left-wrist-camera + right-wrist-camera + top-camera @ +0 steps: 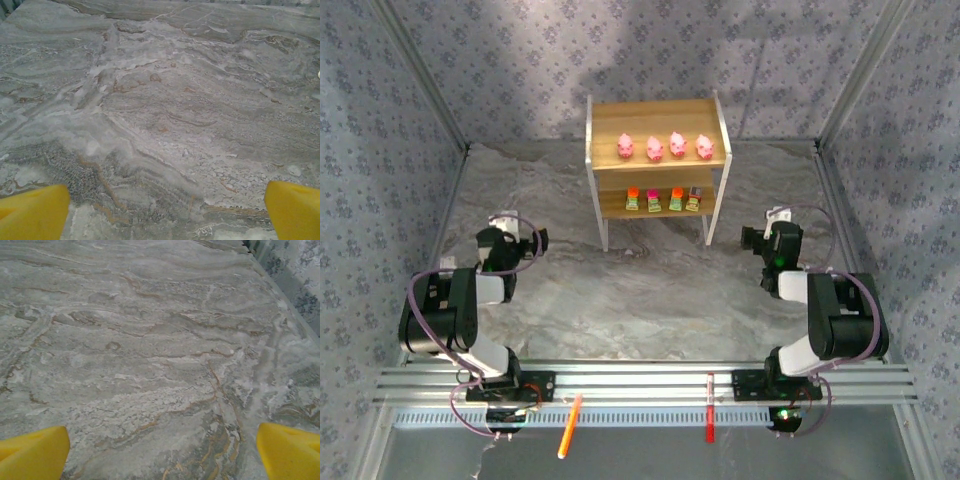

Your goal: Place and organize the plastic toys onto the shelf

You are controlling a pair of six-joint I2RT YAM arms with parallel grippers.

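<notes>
The shelf (605, 107) stands at the back middle of the table, two wooden boards on white legs. Several pink pig toys (626, 146) line its upper board in a row. Several blocky yellow-green toys (633, 200) with coloured tops stand in a row on the lower board. My left gripper (505, 222) is folded back at the left, well away from the shelf, and stands open over bare marbled cloth with its yellow fingertips (35, 212) far apart. My right gripper (775, 218) rests at the right, likewise open, yellow fingertips (290, 450) wide with nothing between them.
An orange pen (569, 425) and a red pen (710, 420) lie on the near ledge in front of the arm bases. Patterned walls and metal frame posts enclose the grey marbled table (640, 290).
</notes>
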